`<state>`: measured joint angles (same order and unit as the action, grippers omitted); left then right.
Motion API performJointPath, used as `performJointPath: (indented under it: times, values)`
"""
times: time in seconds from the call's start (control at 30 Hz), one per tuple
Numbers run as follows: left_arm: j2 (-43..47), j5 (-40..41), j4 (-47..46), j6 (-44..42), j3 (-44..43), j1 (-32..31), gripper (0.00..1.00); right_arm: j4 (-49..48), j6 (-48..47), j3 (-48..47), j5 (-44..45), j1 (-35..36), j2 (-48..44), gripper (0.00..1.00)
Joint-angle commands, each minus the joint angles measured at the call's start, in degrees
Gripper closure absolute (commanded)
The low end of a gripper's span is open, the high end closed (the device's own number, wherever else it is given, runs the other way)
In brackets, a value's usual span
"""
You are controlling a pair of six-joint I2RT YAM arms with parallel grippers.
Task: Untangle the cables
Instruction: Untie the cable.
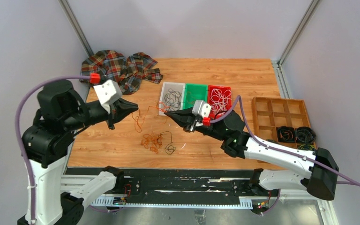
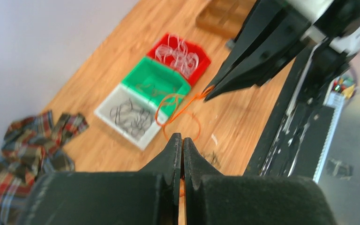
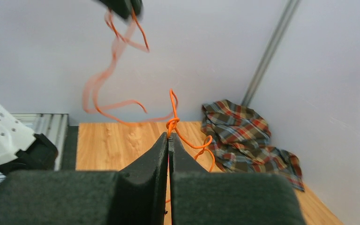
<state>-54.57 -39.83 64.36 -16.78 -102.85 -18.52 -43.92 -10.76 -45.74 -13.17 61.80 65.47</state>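
Left claw [image 1: 133,107]: jaws together, pinched on the orange cable [image 3: 172,123], tip pointing toward 3 o'clock in the top view. Left wrist view shows the fingers [image 2: 174,150] pressed flat together, with orange strand looping out ahead of them.

Right claw [image 1: 167,113]: jaws also together, clamped on the same orange cable, tip pointing toward 9 o'clock at the left claw. In the right wrist view a small knot sits just past the fingertips [image 3: 161,143], and blurred loops run up to the left claw at 12 o'clock.

The cable hangs in the air between the two claws, above the worktop [image 1: 206,70], with a slack loop drooping under the left claw.

At 6 o'clock of the claws, an orange tangle [image 1: 151,140] lies on the worktop; a black cable [image 1: 170,149] lies just beside it at its 4 o'clock. Cannot tell if they touch.

At 12 o'clock of the right claw is a row of three bins: white bin [image 1: 173,84] with black wires [image 1: 172,97], green bin [image 1: 196,91], and red bin [image 1: 219,87] with white cables [image 1: 221,99].

Plaid cloth [image 1: 122,68] is bunched at the 11 o'clock corner. Wooden tray [image 1: 272,110] sits at 3 o'clock, with dark coils [image 1: 295,135] in its near compartments.
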Motion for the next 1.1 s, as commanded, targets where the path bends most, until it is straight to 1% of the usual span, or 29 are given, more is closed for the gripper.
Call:
performJointPath:
  times: [0.0, 0.1, 0.13, 0.23, 0.3, 0.43, 0.53, 0.63, 0.73, 0.83, 1.07]
  values:
    - [2.05, 4.66, -0.24, -7.52, 8.09, -0.20, 1.00, 2.61, 5.41, -4.00, -8.08, 0.87, -0.40, 0.99]
    - [2.36, 1.60, -0.26, -7.75, 10.60, -0.20, 1.00, 3.27, 8.76, -5.32, -13.33, 1.00, 0.21, 0.99]
    - [2.35, 0.55, -0.20, -7.81, 11.03, -0.19, 0.98, 3.94, 9.80, -6.08, -15.06, 1.00, 0.51, 0.99]
    - [2.72, -2.58, -0.15, -8.22, 11.71, -0.20, 0.88, 9.83, 11.96, -10.22, -20.92, 1.11, 1.99, 1.00]
    - [3.03, -5.25, 0.45, -8.63, 12.15, -0.17, 0.82, 11.94, 12.90, -11.84, -23.60, 1.13, 2.67, 0.99]
    - [3.32, -10.73, 3.13, -9.00, 12.67, -0.19, 0.70, 14.80, 13.23, -12.92, -25.43, 1.13, 3.00, 0.99]
    - [3.60, -14.79, 6.14, -9.29, 12.79, -0.12, 0.65, 15.80, 13.30, -13.00, -25.83, 1.13, 2.74, 0.99]
    - [4.55, -16.26, 6.28, -8.29, 13.15, -0.19, 0.61, 16.92, 12.87, -13.34, -25.88, 1.13, 2.58, 0.99]
    - [4.93, -16.54, 6.25, -8.48, 13.10, -0.12, 0.59, 18.29, 12.42, -13.82, -25.59, 1.13, 2.47, 1.00]
    - [4.16, -17.56, 6.32, -7.58, 13.46, -0.15, 0.58, 19.29, 12.03, -14.43, -25.68, 1.13, 2.45, 0.99]
    - [2.98, -19.23, 6.29, -5.12, 17.15, -0.40, 0.57, 21.61, 10.85, -15.65, -23.53, 1.13, 2.82, 0.99]
